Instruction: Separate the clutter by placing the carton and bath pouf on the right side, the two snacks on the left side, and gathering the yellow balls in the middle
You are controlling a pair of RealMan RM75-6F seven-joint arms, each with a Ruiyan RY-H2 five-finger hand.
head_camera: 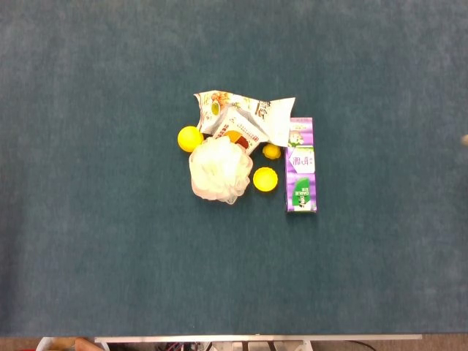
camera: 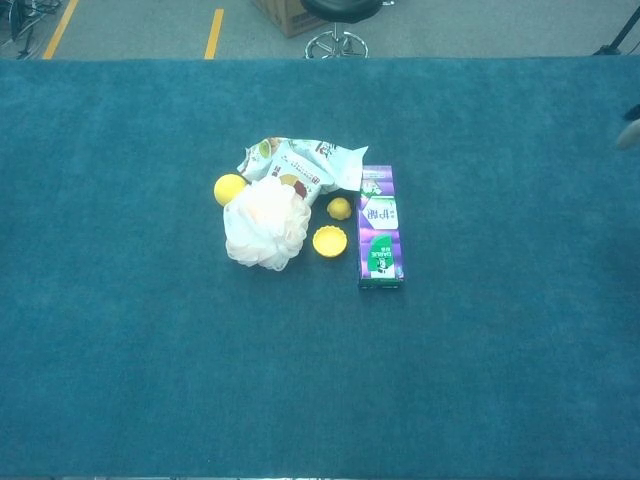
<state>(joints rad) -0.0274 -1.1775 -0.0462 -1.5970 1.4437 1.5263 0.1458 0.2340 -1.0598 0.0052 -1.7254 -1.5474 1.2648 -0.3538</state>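
From the head view we see the clutter bunched near the middle of the blue tabletop [head_camera: 88, 241]. The white bath pouf [head_camera: 219, 169] lies over the lower edge of the two snacks [head_camera: 245, 121], which overlap each other. One yellow ball [head_camera: 190, 138] touches the pouf's left side; another and a yellow cup sit between the pouf and the purple carton [head_camera: 300, 165], which lies flat, lengthwise, to the right of the pile. A tiny pale speck at the right edge may be a fingertip, but we cannot tell.

From the chest view we find the same cluster: pouf [camera: 266, 225], snacks [camera: 300, 166], carton [camera: 381, 239], and balls [camera: 329, 241] in matching places. At the far right edge a blurred sliver of the right hand [camera: 630, 131] shows above the tabletop, well apart from the carton; whether its fingers are apart or together we cannot tell. We see nothing of the left hand in either view
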